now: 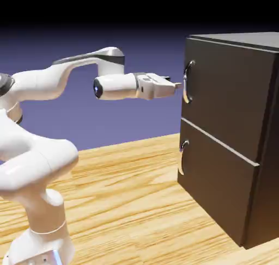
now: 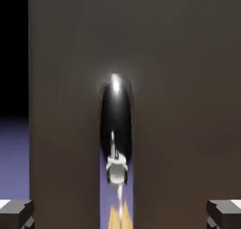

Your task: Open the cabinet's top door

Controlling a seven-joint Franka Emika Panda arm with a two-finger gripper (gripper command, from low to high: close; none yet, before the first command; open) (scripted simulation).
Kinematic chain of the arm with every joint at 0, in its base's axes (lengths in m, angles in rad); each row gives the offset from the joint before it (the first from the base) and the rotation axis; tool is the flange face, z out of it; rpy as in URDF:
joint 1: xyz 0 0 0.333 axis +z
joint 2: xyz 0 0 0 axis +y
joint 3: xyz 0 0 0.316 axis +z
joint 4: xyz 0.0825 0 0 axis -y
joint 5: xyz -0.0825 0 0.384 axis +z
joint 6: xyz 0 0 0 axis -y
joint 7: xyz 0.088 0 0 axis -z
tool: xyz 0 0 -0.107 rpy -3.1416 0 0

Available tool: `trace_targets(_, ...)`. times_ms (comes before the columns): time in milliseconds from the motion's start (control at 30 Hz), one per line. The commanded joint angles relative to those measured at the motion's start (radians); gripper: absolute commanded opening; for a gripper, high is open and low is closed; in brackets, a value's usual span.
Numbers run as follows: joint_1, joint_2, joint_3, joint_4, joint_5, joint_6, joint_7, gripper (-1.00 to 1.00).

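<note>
Backdrop: blue-violet wall behind a wooden table; your cabinet stands on it at the exterior view's right.
Top door: the upper dark panel looks flush and shut, its silver handle near the edge facing the arm.
Claw: your gripper is level with that handle and just short of it; jaws spread wide, holding nothing.
Hand view: the handle sits centred, with both fingertips far out at the corners.
Risk, closing early: you would pinch air, since the tips appear not yet around the bar.
Risk, overshoot: driving in too far could jam the fingers against the door face.
Risk, pull: a shallow grip on the curved, shiny handle may slip off.
Lower handle: is not yours; stay high.
</note>
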Motion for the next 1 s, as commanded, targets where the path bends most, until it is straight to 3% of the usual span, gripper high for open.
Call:
trace_targets(0,-0.038,0.004,0.013,0.029,0.006,-0.008,0.001,0.0)
trace_targets(133,-0.167,0.018,0.057,0.128,0.027,-0.034,0.002,0.0)
trace_targets(167,-0.167,0.018,0.057,0.128,0.027,-0.034,0.002,-1.0)
trace_targets(567,0.16,-0.011,-0.177,-0.271,-0.067,-0.383,-0.081,-1.0)
trace_targets(967,0.358,-0.101,-0.6,-0.605,-0.428,-0.804,-0.121,-1.0)
